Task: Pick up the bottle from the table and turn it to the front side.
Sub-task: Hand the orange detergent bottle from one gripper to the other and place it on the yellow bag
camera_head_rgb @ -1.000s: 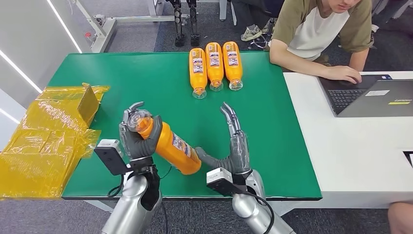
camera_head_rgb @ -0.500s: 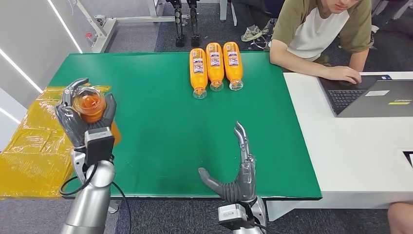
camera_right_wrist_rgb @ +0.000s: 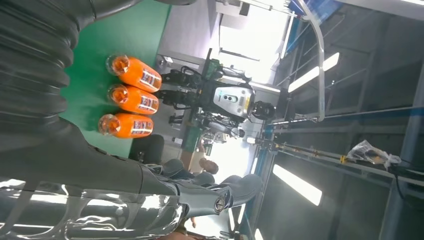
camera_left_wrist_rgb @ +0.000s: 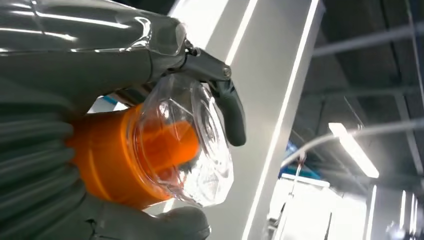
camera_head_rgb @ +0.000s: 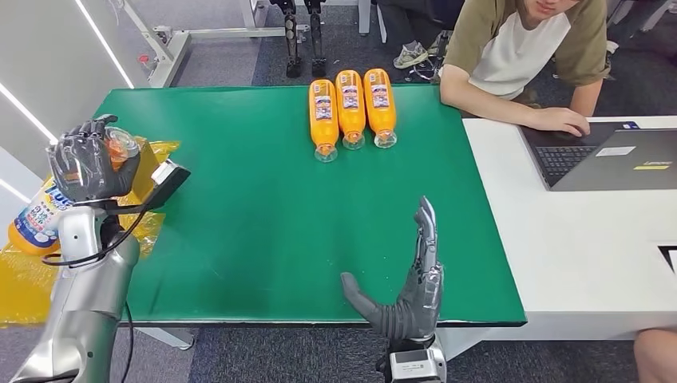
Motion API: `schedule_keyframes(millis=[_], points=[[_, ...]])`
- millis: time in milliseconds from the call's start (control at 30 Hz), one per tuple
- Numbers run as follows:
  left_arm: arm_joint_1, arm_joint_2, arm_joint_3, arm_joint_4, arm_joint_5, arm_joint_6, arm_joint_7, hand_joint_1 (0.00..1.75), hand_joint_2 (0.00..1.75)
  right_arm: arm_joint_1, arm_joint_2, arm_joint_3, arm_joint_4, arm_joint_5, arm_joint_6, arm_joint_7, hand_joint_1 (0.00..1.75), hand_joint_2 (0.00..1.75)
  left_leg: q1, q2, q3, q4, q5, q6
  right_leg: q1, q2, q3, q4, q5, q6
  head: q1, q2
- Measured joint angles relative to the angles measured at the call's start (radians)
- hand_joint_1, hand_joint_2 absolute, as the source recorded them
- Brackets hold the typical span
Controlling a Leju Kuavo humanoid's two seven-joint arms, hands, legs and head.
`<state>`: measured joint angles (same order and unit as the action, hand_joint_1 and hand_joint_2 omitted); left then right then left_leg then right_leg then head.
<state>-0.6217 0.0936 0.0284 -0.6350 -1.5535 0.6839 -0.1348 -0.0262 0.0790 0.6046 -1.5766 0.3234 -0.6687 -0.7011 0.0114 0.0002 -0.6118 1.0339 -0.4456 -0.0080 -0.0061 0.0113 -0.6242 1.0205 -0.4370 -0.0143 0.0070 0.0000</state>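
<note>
My left hand (camera_head_rgb: 89, 165) grips an orange bottle (camera_head_rgb: 36, 219) near its clear-capped end and holds it in the air over the left end of the green table (camera_head_rgb: 263, 215). The bottle's body, with a white and blue label, slants down and to the left. In the left wrist view my left hand (camera_left_wrist_rgb: 90, 55) wraps the bottle (camera_left_wrist_rgb: 165, 150) just behind its clear cap. My right hand (camera_head_rgb: 411, 287) is open at the table's near edge, fingers pointing up, holding nothing; the right wrist view shows it (camera_right_wrist_rgb: 75, 160) too.
Three orange bottles (camera_head_rgb: 350, 108) lie side by side at the table's far middle, also seen in the right wrist view (camera_right_wrist_rgb: 132, 99). A yellow wrapped box (camera_head_rgb: 80, 263) sits at the left. A person (camera_head_rgb: 527, 48) works on a laptop (camera_head_rgb: 607, 159) on the white table at the right.
My left arm has swung left with the bottle, from above the table's near middle to above its left end. My right hand has drawn back to the near edge.
</note>
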Motion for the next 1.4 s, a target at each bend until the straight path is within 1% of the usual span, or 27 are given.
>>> schedule_keyframes(millis=[100, 233, 333, 467, 567, 767, 867, 967, 1000, 1067, 1100, 1133, 1233, 1400], points=[[-0.038, 0.027, -0.074, 0.118, -0.012, -0.05, 0.043, 1.75, 1.75, -0.001, 0.0, 0.0, -0.01, -0.004, 0.0, 0.0, 0.0, 1.75, 0.0, 0.0, 0.0, 0.0, 0.0, 0.0, 0.0, 0.0, 0.0, 0.0, 0.0, 0.0, 0.0, 0.0], [-0.053, 0.038, -0.205, 0.219, -0.014, -0.099, 0.046, 1.75, 1.75, -0.004, 0.002, 0.0, -0.014, -0.017, 0.0, 0.0, 0.0, 1.75, -0.001, 0.0, -0.001, 0.0, 0.0, 0.0, 0.0, 0.0, 0.0, 0.0, 0.0, 0.0, 0.0, 0.0], [-0.05, 0.041, -0.286, 0.262, -0.014, -0.111, 0.03, 1.75, 1.75, -0.013, 0.003, 0.0, -0.013, -0.023, 0.0, 0.0, 0.0, 1.75, 0.0, 0.0, -0.001, 0.0, 0.0, 0.0, 0.0, 0.0, 0.0, -0.001, 0.0, 0.0, 0.0, 0.0], [-0.044, 0.045, -0.375, 0.301, -0.014, -0.135, -0.004, 1.75, 1.75, -0.036, 0.003, 0.006, -0.004, -0.05, 0.0, 0.0, 0.0, 1.75, 0.0, 0.0, -0.001, 0.0, 0.0, 0.0, 0.0, 0.0, 0.0, -0.001, 0.0, 0.0, 0.0, 0.0], [-0.031, 0.048, -0.438, 0.317, -0.014, -0.14, -0.012, 1.75, 1.75, -0.055, 0.003, 0.012, 0.007, -0.058, 0.0, 0.0, 0.0, 1.75, 0.0, 0.0, -0.001, 0.0, 0.0, 0.0, 0.0, 0.0, 0.0, 0.0, 0.0, 0.0, 0.0, 0.0], [-0.011, 0.048, -0.509, 0.334, -0.014, -0.155, -0.021, 1.75, 1.75, -0.072, 0.003, 0.02, 0.025, -0.071, 0.0, 0.0, 0.0, 1.75, 0.0, 0.0, -0.001, 0.0, 0.0, 0.0, 0.0, 0.0, 0.0, 0.0, 0.0, 0.0, 0.0, 0.0], [0.008, 0.043, -0.541, 0.34, -0.012, -0.163, -0.008, 1.75, 1.75, -0.081, 0.003, 0.03, 0.041, -0.072, 0.0, 0.0, 0.0, 1.75, 0.0, 0.0, -0.001, 0.0, 0.0, 0.0, 0.0, 0.0, 0.0, 0.0, 0.0, 0.0, 0.0, 0.0], [0.026, 0.036, -0.552, 0.347, -0.007, -0.178, 0.006, 1.75, 1.75, -0.085, 0.003, 0.042, 0.055, -0.07, 0.0, 0.0, 0.0, 1.75, 0.0, 0.0, -0.001, 0.0, 0.0, 0.0, 0.0, 0.0, 0.0, 0.0, 0.0, 0.0, 0.0, 0.0], [0.031, 0.034, -0.552, 0.349, -0.005, -0.18, 0.009, 1.71, 1.75, -0.085, 0.003, 0.044, 0.058, -0.07, 0.0, 0.0, 0.0, 1.75, 0.0, 0.0, -0.001, 0.0, 0.0, 0.0, 0.0, 0.0, 0.0, 0.0, 0.0, 0.0, 0.0, 0.0], [0.038, 0.033, -0.552, 0.353, 0.0, -0.19, 0.015, 0.83, 1.75, -0.085, 0.003, 0.047, 0.064, -0.069, 0.0, 0.0, 0.0, 1.75, 0.0, 0.0, -0.001, 0.0, 0.0, 0.0, 0.0, 0.0, -0.001, 0.0, 0.0, 0.0, 0.0, 0.0], [0.04, 0.033, -0.552, 0.355, 0.007, -0.205, 0.024, 0.4, 1.75, -0.086, 0.003, 0.047, 0.066, -0.069, 0.0, 0.0, 0.0, 1.75, 0.0, 0.0, -0.001, 0.0, 0.0, 0.0, 0.0, -0.001, 0.0, 0.0, 0.0, 0.0, 0.0, 0.0], [0.041, 0.033, -0.552, 0.357, 0.019, -0.231, 0.037, 0.0, 1.75, -0.086, 0.003, 0.047, 0.068, -0.068, 0.0, 0.0, 0.0, 1.75, 0.0, 0.0, -0.001, 0.0, 0.0, 0.0, 0.0, -0.001, 0.0, 0.0, 0.0, 0.0, 0.0, 0.0], [0.041, 0.03, -0.544, 0.362, 0.082, -0.317, 0.075, 0.0, 1.75, -0.086, 0.003, 0.048, 0.072, -0.065, 0.001, 0.004, 0.0, 1.75, 0.0, 0.0, -0.001, 0.0, 0.0, 0.0, 0.0, -0.001, 0.0, 0.0, 0.0, 0.0, 0.0, 0.0], [0.031, 0.022, -0.508, 0.362, 0.15, -0.372, 0.081, 0.0, 1.75, -0.086, 0.003, 0.048, 0.073, -0.056, 0.002, 0.007, 0.0, 1.75, 0.0, 0.0, 0.0, 0.0, 0.0, 0.0, 0.0, 0.0, 0.0, 0.0, 0.0, -0.001, 0.0, 0.0]])
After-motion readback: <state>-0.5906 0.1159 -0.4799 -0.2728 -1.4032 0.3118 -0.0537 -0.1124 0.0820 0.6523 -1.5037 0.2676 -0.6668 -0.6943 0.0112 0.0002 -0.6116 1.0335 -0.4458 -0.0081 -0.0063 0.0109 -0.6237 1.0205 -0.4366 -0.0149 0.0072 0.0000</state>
